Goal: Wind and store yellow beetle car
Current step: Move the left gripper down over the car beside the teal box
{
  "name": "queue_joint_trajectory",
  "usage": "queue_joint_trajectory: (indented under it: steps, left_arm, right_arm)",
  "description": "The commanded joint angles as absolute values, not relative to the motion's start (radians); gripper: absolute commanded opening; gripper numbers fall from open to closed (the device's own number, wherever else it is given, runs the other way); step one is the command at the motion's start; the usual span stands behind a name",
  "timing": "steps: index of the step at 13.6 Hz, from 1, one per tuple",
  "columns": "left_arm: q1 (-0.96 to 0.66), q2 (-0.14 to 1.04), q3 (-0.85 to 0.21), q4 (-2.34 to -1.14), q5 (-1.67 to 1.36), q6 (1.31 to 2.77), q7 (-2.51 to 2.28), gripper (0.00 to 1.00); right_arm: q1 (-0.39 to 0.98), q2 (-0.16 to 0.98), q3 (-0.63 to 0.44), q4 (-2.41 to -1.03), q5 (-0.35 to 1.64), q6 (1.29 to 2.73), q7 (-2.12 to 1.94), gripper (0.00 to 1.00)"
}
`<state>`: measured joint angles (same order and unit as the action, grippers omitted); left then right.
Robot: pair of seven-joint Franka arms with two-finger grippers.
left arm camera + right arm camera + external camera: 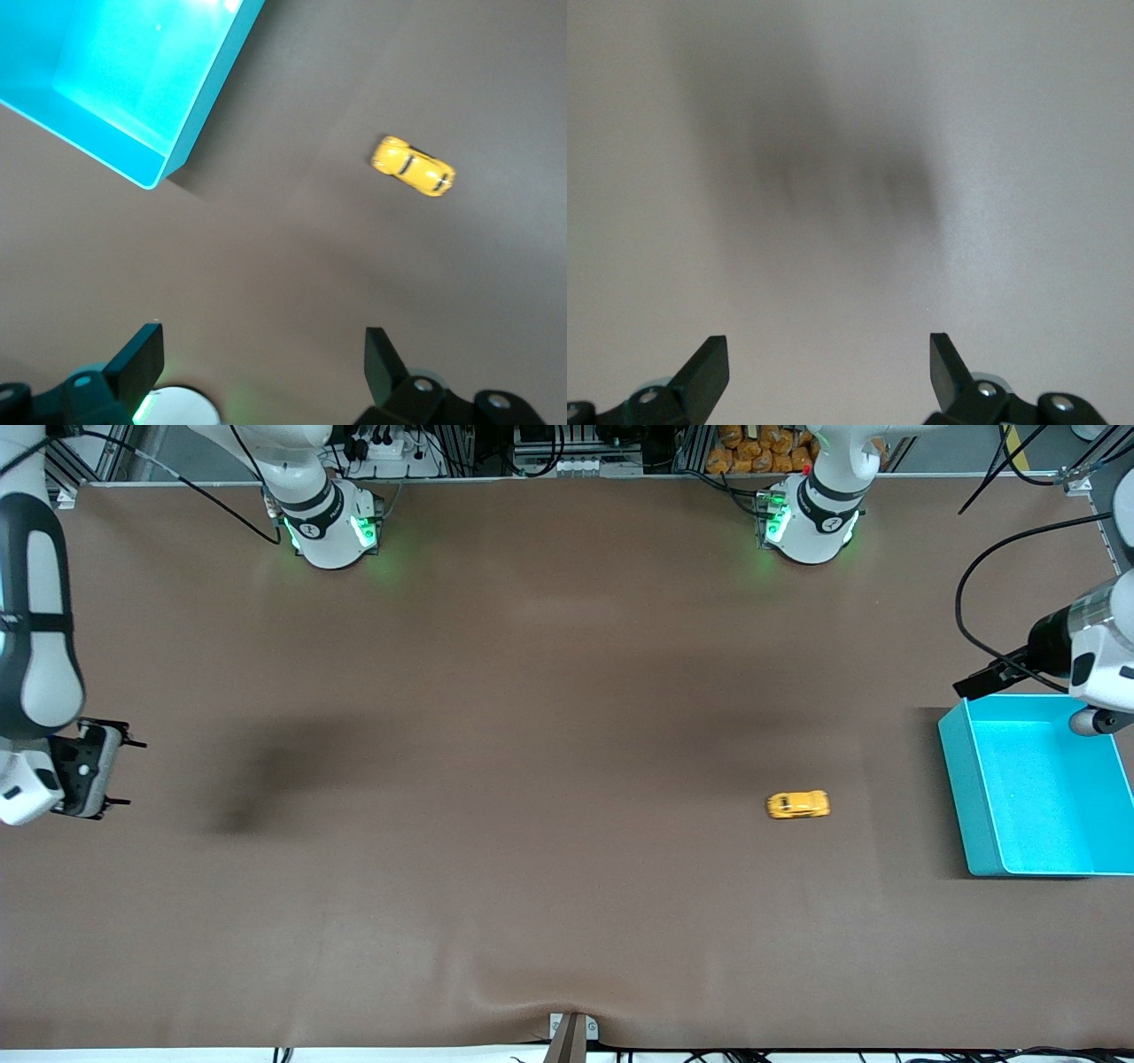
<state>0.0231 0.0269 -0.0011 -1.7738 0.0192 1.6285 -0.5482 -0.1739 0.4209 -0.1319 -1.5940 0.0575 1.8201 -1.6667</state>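
The yellow beetle car (798, 804) stands on its wheels on the brown table, beside the teal bin (966, 797) and toward the left arm's end. It also shows in the left wrist view (413, 166), as does the bin (208, 97), which is empty. My left gripper (974, 682) is open and empty, held high over the table by the bin's corner; its jaws (263, 341) stand wide apart. My right gripper (133, 772) is open and empty, up over bare table at the right arm's end (828, 350), far from the car.
The two arm bases (328, 531) (811, 522) stand along the table's edge farthest from the front camera. A black cable (966, 615) loops above the bin. A small clamp (571, 1032) sits at the table's front edge.
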Motion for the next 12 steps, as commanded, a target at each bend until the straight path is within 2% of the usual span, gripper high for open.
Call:
queue_joint_trajectory:
  steps: [1,3,7,12]
  left_arm:
    - [0.025,-0.037,-0.034,-1.926,0.008,1.764,-0.761,1.00]
    - [0.026,-0.028,-0.049,-1.982,0.006,1.865,-0.917,1.00]
    - [0.031,0.001,-0.048,-2.098,-0.040,2.093,-1.115,1.00]
    - [0.054,0.171,-0.048,-2.097,-0.040,2.331,-1.392,1.00]
  right_arm:
    - [-0.183,0.411,-0.121,-1.455,0.066,1.682,-1.582,1.00]
    - [-0.176,0.362,-0.118,-1.388,0.060,1.597,-1.464,1.00]
    - [-0.083,0.204,-0.120,-1.381,0.049,1.484,-1.122,1.00]
    - [0.009,0.152,-0.114,-1.272,0.057,1.298,-0.680,1.00]
